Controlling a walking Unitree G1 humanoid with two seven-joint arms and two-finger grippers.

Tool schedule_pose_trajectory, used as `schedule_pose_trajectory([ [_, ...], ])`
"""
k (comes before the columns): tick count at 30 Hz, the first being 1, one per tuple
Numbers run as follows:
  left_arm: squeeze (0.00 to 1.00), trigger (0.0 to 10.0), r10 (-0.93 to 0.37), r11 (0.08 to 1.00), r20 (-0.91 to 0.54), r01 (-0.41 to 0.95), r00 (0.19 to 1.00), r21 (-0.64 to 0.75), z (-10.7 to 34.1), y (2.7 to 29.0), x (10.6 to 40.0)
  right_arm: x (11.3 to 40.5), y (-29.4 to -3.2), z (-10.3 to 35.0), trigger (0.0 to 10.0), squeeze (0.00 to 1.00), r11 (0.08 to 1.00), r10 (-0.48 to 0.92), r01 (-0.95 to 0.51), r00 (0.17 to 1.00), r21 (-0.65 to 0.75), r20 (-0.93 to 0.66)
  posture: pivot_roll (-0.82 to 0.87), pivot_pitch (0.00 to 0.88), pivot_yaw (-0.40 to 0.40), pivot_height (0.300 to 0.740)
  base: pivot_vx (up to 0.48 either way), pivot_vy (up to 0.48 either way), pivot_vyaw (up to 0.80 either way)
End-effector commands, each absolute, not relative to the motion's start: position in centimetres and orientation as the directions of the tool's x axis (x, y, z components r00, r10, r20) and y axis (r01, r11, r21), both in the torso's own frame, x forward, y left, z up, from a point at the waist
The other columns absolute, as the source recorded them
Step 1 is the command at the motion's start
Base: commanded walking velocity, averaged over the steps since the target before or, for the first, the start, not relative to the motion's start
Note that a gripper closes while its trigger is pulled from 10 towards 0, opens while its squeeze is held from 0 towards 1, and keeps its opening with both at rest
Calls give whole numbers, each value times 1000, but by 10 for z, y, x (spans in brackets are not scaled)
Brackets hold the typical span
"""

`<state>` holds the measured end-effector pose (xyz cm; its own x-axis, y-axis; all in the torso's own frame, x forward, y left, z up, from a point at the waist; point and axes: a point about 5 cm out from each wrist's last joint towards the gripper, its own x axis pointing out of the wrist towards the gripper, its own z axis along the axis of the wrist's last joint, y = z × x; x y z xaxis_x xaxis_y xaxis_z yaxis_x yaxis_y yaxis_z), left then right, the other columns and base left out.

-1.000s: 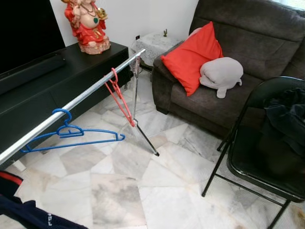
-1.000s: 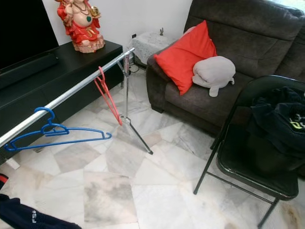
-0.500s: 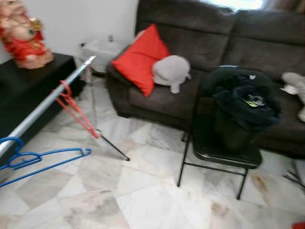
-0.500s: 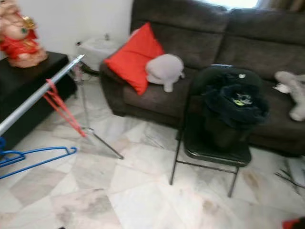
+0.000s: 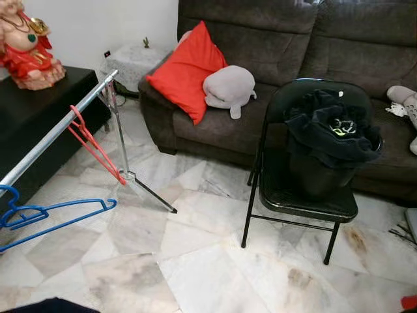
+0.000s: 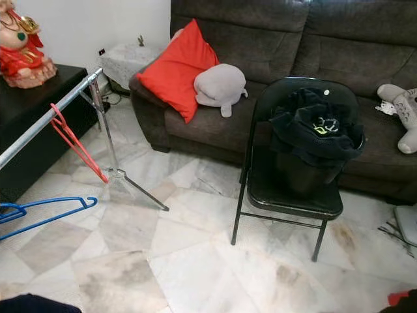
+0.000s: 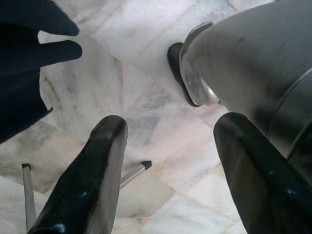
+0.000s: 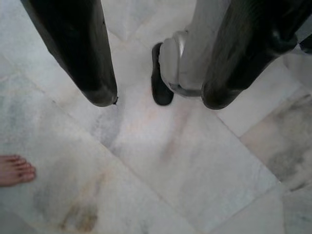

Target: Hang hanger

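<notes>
Ahead of me and well clear of both my grippers stands one dark brown fabric sofa [image 5: 306,39] against the wall. On it I count three soft things: one red square cushion [image 5: 182,70], one grey plush toy [image 5: 228,88] leaning against that cushion, and part of a second grey plush [image 6: 399,107] at the far right end. In front of the sofa is one black metal folding chair [image 5: 301,195], with one dark bundle of clothing [image 5: 332,134] heaped in a black bin on its seat.

Off to my left runs one long silver metal clothes rail [image 5: 55,134], propped on a thin tripod stand [image 5: 127,171] on the white marble floor [image 5: 208,274]. Two hangers hang from that rail: one red plastic hanger [image 5: 94,143] near the stand, and one blue plastic hanger [image 5: 49,218] lower along the bar, closer to me. Behind the rail sits one low black cabinet [image 5: 39,104] carrying one red and gold figurine [image 5: 26,42].

My left gripper [image 7: 165,170] hangs low over the floor tiles, its two black fingers spread wide with nothing between them. My right gripper [image 8: 156,97] also points down at the marble, fingers parted and empty. Beside it, at the edge of the right wrist view, I see one bare foot [image 8: 14,169] of a person on the tiles.
</notes>
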<state>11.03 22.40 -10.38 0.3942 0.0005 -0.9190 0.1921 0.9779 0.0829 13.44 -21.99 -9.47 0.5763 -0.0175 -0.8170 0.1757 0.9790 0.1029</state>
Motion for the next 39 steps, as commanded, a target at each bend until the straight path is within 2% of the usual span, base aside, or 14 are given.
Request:
schedule_pose_trajectory([
  [1, 0, 10000, 2, 977, -930, 198, 368, 80, -106, 224, 103, 132, -223, -95, 10000, 0, 977, -30, 191, 572, 97, -820, -51, 108, 10, 740, 0, -386, 0],
  [14, 0, 10000, 4, 976, -930, 199, 366, 83, -106, 224, 102, 130, -223, -96, 10000, 0, 977, -33, 193, 569, 95, -821, -50, 103, 11, 740, 0, -378, 0],
  [17, 0, 10000, 21, 979, -925, 182, 378, 97, -106, 225, 102, 130, -223, -96, 10000, 0, 978, -30, 188, 568, 94, -822, -48, 102, 9, 740, 0, 0, 0],
  [20, 0, 10000, 53, 982, -903, 144, 426, 125, -105, 226, 104, 129, -223, -96, 10000, 0, 978, -29, 186, 568, 94, -822, -51, 102, 10, 740, 0, 0, 0],
  [24, 0, 10000, 144, 979, -827, 45, 543, 200, -99, 230, 111, 129, -224, -95, 10000, 0, 977, -37, 191, 572, 90, -819, -56, 98, 8, 740, 0, 0, 0],
  [28, 0, 10000, 132, 985, -802, 16, 582, 174, -97, 228, 114, 130, -225, -95, 10000, 0, 976, -44, 197, 576, 87, -816, -54, 96, 5, 740, 0, 0, 0],
  [35, 0, 10000, 89, 992, -798, 14, 597, 122, -96, 225, 115, 131, -224, -95, 10000, 0, 977, -44, 197, 579, 87, -814, -58, 93, 11, 740, 0, 0, 0],
  [36, 0, 10000, 76, 993, -780, 25, 621, 117, -94, 222, 125, 131, -224, -95, 10000, 0, 977, -44, 197, 579, 87, -814, -58, 93, 11, 740, 0, 0, 0],
  [37, 0, 10000, 49, 993, -717, 43, 695, 110, -83, 213, 157, 131, -223, -95, 10000, 0, 976, -45, 201, 581, 89, -812, -69, 96, 21, 740, 0, 0, 0],
  [39, 0, 10000, 43, 993, -697, 46, 716, 108, -79, 211, 166, 131, -223, -95, 10000, 0, 975, -47, 205, 582, 90, -811, -83, 99, 32, 740, 0, 0, 0],
])
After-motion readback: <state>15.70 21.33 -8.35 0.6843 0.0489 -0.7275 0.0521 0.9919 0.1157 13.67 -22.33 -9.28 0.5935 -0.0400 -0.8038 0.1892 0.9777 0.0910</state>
